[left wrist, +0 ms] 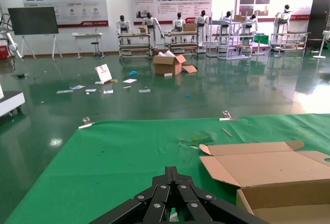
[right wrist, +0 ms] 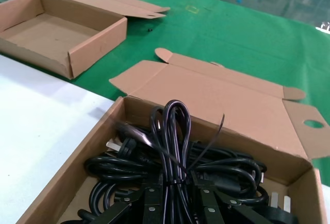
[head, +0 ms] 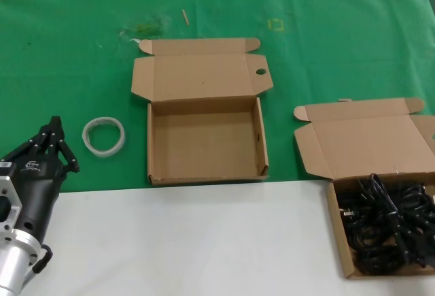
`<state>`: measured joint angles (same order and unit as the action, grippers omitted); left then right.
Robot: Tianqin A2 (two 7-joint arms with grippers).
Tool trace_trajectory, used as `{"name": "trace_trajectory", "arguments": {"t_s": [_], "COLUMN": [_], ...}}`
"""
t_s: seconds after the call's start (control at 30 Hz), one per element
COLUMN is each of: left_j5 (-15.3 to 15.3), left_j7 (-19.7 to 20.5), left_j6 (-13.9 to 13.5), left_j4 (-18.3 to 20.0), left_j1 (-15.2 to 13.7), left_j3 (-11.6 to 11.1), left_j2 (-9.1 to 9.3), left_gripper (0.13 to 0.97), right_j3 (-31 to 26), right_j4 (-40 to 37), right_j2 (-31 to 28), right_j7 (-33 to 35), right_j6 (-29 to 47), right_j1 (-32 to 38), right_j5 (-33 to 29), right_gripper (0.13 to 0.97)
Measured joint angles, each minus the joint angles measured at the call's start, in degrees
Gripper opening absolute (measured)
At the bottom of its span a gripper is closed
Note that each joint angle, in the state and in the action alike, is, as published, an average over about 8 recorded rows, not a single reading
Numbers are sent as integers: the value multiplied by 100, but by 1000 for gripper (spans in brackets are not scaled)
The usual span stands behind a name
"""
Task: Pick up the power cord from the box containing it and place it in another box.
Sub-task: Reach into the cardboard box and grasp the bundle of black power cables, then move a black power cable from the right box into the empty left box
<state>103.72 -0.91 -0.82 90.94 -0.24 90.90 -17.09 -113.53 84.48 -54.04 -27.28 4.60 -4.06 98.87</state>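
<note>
The power cord [right wrist: 175, 131] is a black bundle with a thin black tie, rising out of the tangle in the cardboard box containing it [right wrist: 77, 177]. In the head view this box [head: 338, 235] sits at the front right with the cord [head: 375, 190] sticking up. My right gripper [right wrist: 179, 195] is down in this box, its fingers [right wrist: 152, 195] pressed on both sides of the tied bundle. The other box [head: 204, 177] stands open and empty at the centre; it also shows in the right wrist view [right wrist: 95, 46]. My left gripper [head: 56, 124] is shut and empty at the front left, also seen in its wrist view [left wrist: 171, 171].
Several more black cables [head: 401, 241] fill the right box. A clear tape ring [head: 104, 135] lies on the green mat [head: 68, 51] left of the centre box. Both lids lie folded back. The middle of the white table front [head: 204, 241] is bare.
</note>
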Motion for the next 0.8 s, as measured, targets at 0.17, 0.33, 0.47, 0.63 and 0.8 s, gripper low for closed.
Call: {"name": "trace_trajectory", "arguments": {"t_s": [0.17, 0.33, 0.47, 0.63, 0.8], "left_j5": [0, 0, 0, 0, 0], "left_j7": [0, 0, 0, 0, 0], "left_j6": [0, 0, 0, 0, 0], "left_j4": [0, 0, 0, 0, 0], "left_j1": [0, 0, 0, 0, 0], "left_j3": [0, 0, 0, 0, 0], "left_j2": [0, 0, 0, 0, 0], "left_gripper": [140, 140, 140, 140, 140], "right_j3": [101, 483, 1022, 1228, 805], "right_j4": [316, 1008, 1725, 2316, 2217], "right_j2": [-236, -777, -1241, -1197, -232], "right_j7": [158, 405, 634, 906, 745], "right_j6": [-144, -456, -743, -781, -317], "right_j1": [-204, -750, -1248, -931, 223], "right_j5": [46, 261, 507, 567, -245], "right_gripper": [238, 230, 230, 230, 230]}}
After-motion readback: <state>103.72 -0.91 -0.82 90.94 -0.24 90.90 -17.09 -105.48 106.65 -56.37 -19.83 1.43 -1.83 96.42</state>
